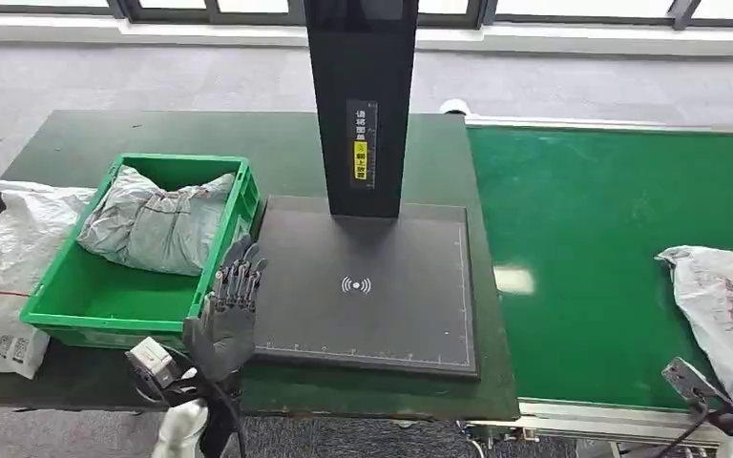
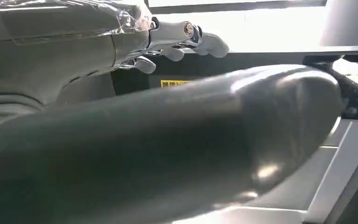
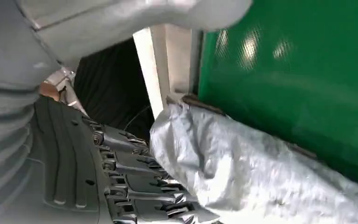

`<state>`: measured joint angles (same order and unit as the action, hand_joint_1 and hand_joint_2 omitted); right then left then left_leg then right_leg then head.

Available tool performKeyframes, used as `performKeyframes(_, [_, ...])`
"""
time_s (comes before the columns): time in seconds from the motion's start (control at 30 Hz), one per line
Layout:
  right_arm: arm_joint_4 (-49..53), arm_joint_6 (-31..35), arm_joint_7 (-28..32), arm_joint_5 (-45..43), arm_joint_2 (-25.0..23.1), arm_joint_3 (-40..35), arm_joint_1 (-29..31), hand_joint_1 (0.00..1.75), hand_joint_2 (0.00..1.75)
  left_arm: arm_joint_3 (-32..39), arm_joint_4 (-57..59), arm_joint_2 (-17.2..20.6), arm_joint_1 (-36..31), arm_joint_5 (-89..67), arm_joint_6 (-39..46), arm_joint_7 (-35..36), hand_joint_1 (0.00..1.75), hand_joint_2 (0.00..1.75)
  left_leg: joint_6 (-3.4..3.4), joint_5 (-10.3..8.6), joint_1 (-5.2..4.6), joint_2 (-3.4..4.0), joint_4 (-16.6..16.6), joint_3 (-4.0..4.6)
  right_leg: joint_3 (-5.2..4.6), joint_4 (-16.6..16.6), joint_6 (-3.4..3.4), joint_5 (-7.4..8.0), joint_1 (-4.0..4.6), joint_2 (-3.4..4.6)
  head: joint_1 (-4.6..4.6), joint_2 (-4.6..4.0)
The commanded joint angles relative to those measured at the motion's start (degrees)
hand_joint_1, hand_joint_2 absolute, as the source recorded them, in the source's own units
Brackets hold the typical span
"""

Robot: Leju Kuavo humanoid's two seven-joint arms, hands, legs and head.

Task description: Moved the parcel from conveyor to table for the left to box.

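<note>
A crumpled grey-white parcel point(image 1: 725, 301) lies on the green conveyor belt point(image 1: 582, 248) at its near right edge. In the right wrist view my right hand point(image 3: 121, 177) lies beside that parcel point(image 3: 242, 163): its dark fingers point(image 3: 135, 186) touch the parcel's edge, and the thumb point(image 3: 158, 18) stands apart above it. My left hand point(image 1: 226, 305) is raised with its fingers spread and holds nothing, just off the right front corner of the green crate point(image 1: 67, 286). Another grey parcel point(image 1: 157, 224) lies inside that crate.
A dark scanner pad point(image 1: 363, 286) with a black post point(image 1: 361, 105) sits on the dark green table point(image 1: 76, 143) between the crate and the belt. A white printed sack point(image 1: 0, 258) lies left of the crate.
</note>
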<state>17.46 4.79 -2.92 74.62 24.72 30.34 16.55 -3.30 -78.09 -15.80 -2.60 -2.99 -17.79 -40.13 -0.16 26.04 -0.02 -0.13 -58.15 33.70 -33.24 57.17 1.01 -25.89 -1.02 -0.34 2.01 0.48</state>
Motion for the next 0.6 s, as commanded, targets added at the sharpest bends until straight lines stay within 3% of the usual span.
performKeyframes(0.03, [-2.6,-0.5,0.8,2.8,-3.5,1.0,0.9,1.75,1.75,-1.1,5.8,2.1,-2.4,-0.1,0.9,0.1,0.00,0.00,-0.02,0.01,0.14,0.09,0.1,-0.11,0.19,-0.2,-0.03,0.07,0.14,0.09,0.00,0.00])
performKeyframes(0.53, [-2.6,-0.5,0.8,2.8,-3.5,1.0,0.9,1.75,1.75,-1.1,5.8,2.1,-2.4,-0.1,0.9,0.1,0.00,0.00,-0.04,-0.03,0.21,0.04,0.2,-0.16,0.22,-0.3,-0.06,0.12,0.23,0.06,0.00,0.00])
performKeyframes(0.6, [-2.2,2.8,0.8,2.8,-3.7,2.0,1.6,1.75,1.75,-1.1,5.6,1.9,-2.1,-0.3,1.4,0.1,0.00,0.00,-0.04,-0.04,0.22,0.03,0.2,-0.17,0.23,-0.3,-0.06,0.12,0.23,0.05,0.00,0.00])
